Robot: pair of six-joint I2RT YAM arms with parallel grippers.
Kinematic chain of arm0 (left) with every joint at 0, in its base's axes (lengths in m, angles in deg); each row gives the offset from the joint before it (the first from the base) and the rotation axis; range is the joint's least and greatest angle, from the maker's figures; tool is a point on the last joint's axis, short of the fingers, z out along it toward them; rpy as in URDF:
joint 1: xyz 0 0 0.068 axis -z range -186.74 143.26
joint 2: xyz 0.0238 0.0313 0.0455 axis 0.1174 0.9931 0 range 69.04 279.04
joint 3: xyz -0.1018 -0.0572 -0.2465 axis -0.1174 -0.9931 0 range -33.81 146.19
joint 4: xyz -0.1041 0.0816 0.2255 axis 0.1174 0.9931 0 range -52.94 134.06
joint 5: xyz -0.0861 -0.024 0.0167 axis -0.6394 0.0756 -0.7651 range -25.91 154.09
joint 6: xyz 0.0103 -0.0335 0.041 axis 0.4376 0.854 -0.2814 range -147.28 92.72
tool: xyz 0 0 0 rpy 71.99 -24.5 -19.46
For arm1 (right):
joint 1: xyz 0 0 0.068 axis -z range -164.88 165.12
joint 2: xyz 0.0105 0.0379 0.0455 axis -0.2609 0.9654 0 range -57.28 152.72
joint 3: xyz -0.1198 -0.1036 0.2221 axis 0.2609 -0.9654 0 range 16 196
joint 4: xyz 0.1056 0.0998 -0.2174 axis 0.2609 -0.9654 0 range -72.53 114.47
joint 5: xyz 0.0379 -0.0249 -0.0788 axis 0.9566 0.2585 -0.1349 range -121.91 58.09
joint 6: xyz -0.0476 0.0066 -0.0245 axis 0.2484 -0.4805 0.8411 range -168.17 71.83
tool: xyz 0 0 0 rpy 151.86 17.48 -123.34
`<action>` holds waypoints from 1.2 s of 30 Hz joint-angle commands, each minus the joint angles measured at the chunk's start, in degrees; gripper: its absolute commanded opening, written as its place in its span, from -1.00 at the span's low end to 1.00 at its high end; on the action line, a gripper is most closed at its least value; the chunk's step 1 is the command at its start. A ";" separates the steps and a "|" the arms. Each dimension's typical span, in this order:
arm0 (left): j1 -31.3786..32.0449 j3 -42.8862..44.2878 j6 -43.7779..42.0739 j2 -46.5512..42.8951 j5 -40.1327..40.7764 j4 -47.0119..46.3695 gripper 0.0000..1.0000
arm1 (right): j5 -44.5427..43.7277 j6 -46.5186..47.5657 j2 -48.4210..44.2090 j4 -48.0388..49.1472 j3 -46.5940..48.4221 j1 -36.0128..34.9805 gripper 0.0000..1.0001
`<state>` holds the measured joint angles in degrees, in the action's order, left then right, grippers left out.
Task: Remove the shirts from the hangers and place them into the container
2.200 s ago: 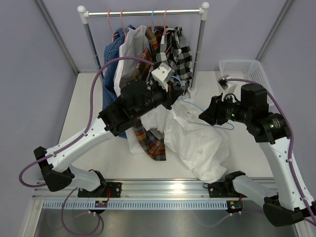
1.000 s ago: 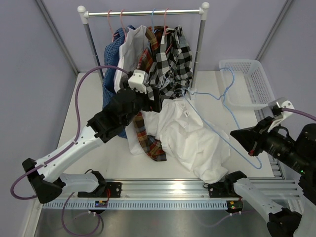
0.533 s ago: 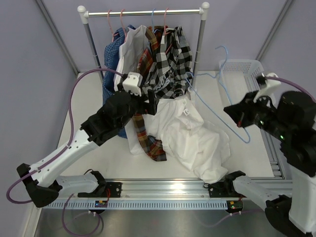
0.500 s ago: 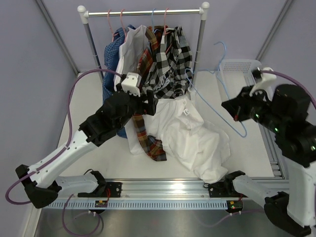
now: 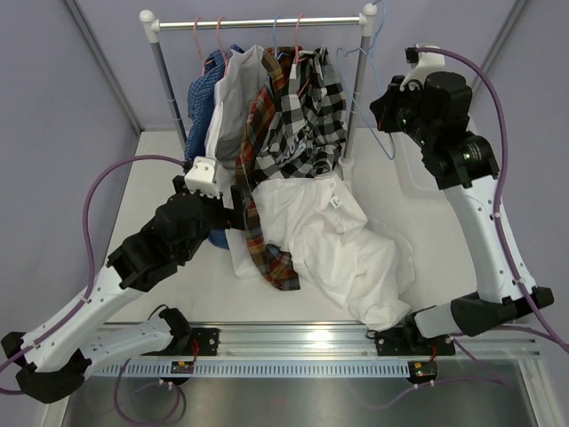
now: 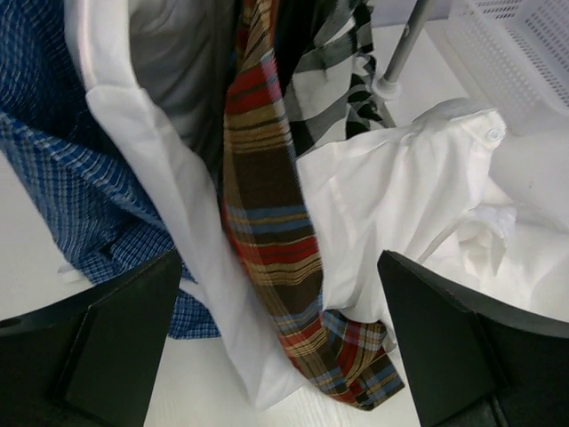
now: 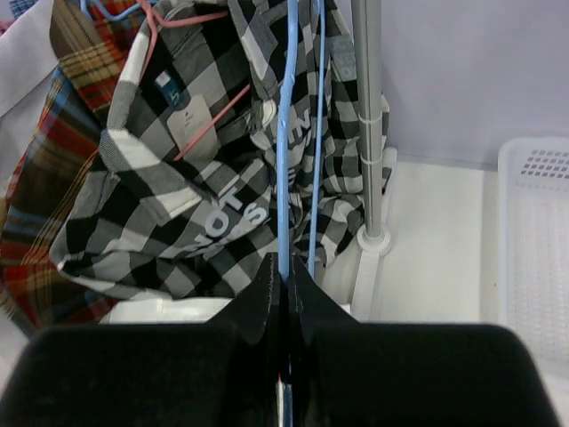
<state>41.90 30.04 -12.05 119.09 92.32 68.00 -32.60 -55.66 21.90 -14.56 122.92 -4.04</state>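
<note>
My right gripper is shut on a bare light blue hanger, held high beside the rack's right post. Still hanging on hangers are the blue checked shirt, a white shirt, the red-orange plaid shirt and the black-and-white checked shirt. Another white shirt lies crumpled on the table. My left gripper is open above the plaid sleeve and the white shirts, holding nothing. The container is mostly hidden behind my right arm in the top view.
The clothes rail runs across the back between two posts, with pink and blue hanger hooks over it. The right post's base stands between the checked shirt and the container. A metal rail borders the near table edge.
My right arm has swung the blue hanger from over the table's right side up to the rack's right end. My left arm has drawn back toward the near left, now open.
</note>
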 commanded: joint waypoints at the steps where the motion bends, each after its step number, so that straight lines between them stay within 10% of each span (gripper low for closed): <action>1: -0.30 -1.80 -0.11 -2.40 3.94 1.40 0.98 | -3.00 1.86 4.22 9.05 5.65 -0.26 -1.00; 18: -0.30 -6.20 2.97 -6.45 3.24 2.28 0.98 | -13.73 0.63 16.02 14.15 2.97 -4.66 -0.96; 29: -0.30 -3.74 3.67 -4.60 2.10 2.20 0.98 | -6.97 -5.24 1.96 6.07 -5.12 -6.07 0.56; 36: -0.39 -1.19 3.32 -2.23 1.30 2.11 0.98 | 0.16 -14.04 -13.68 6.50 -34.42 -7.64 0.99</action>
<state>41.86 25.76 -9.23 116.48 94.02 71.67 -36.49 -64.09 10.40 -7.15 99.20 -10.18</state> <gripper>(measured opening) 0.988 0.987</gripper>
